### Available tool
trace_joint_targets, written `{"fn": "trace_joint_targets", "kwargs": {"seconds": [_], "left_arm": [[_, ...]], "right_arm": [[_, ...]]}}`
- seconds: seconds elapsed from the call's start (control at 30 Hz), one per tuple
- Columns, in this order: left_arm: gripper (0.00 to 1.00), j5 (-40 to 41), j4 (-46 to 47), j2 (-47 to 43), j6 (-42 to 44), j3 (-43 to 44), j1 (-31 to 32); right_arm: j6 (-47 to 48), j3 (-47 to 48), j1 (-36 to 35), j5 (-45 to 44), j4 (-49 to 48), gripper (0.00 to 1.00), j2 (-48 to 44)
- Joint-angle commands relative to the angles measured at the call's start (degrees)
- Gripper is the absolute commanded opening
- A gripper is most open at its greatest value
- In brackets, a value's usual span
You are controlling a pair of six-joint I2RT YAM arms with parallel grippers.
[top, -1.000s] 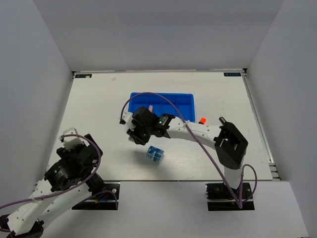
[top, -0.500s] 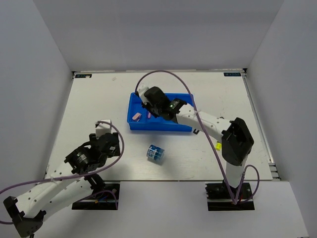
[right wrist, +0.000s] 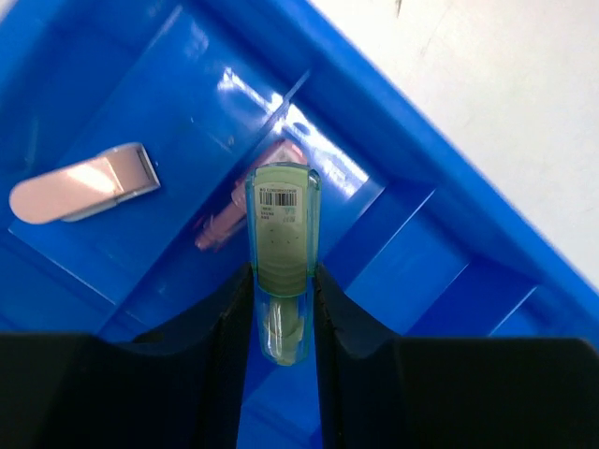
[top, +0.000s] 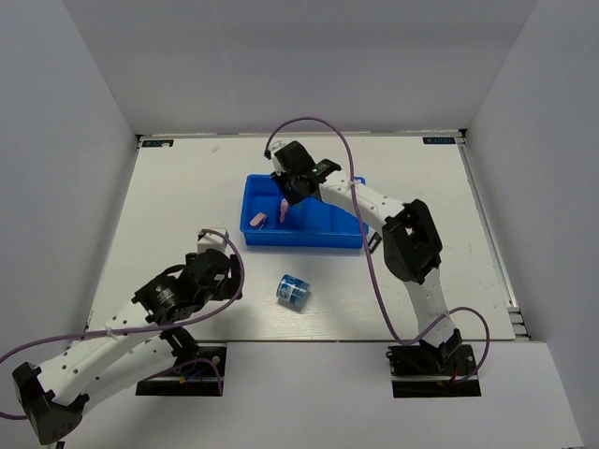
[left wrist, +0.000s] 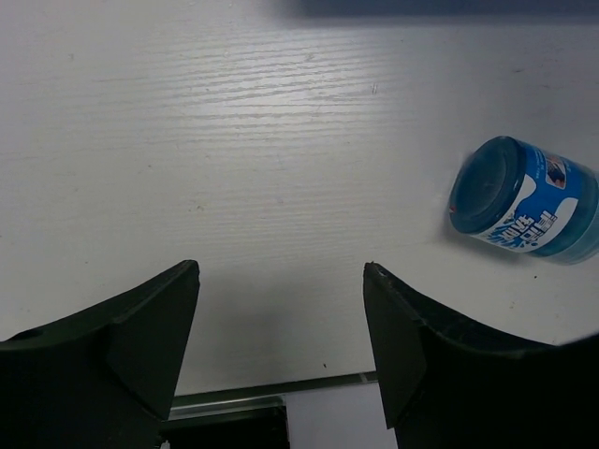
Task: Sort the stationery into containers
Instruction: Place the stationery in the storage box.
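white booth, plain walls, one white table.
we see a white table (top: 187, 187) with faint wood grain (left wrist: 234, 140) filling the booth. a pale grey back wall (top: 299, 65), left wall (top: 56, 140) and right wall (top: 543, 140) rise from its edges. we note a small corner label (top: 154, 144) far left, a second label (top: 438, 140) far right, and a grey strip (top: 489, 243) along the right edge. light is soft and even, with a mild glare patch (left wrist: 281, 89) on the tabletop.

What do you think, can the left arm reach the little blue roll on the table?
Probably yes. The left gripper is open and empty, and the blue roll lies nearby on the table, off to one side, with nothing between them.
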State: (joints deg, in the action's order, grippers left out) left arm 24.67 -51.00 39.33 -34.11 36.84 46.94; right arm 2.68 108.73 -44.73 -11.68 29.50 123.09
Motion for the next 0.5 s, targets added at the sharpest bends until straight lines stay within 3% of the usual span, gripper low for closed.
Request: {"fn": "trace_joint_targets", "kwargs": {"seconds": [0.0,0.03,0.07,0.2,0.37,0.47], "left_arm": [[0.83,-3.1,3.0,1.0,0.0,-0.9,-0.1],[0.85,-3.4,3.3,1.3,0.0,-0.9,-0.2],[0.86,-3.8,3.7,1.5,0.0,-1.1,-0.2],[0.88,-7.1,7.1,3.9,-0.3,-0.8,-0.2],[0.88,-7.3,11.5,7.6,1.5,-0.8,4.2],[0.88,-10.3,15.4,11.4,8.2,0.5,8.1]], "right_arm": [[-6.0,2.5,1.5,5.4,3.3,0.32,0.2],[-6.5,2.4,2.1,6.1,3.5,0.32,0.2],[-7.0,2.5,2.1,7.2,3.7,0.41,0.5],[-7.3,2.6,3.2,9.7,4.3,0.59,0.3],[-8.3,1.3,3.7,11.2,3.9,0.60,-3.0],[-8.9,-1.1,4.8,10.4,4.2,0.52,-6.2]]}}
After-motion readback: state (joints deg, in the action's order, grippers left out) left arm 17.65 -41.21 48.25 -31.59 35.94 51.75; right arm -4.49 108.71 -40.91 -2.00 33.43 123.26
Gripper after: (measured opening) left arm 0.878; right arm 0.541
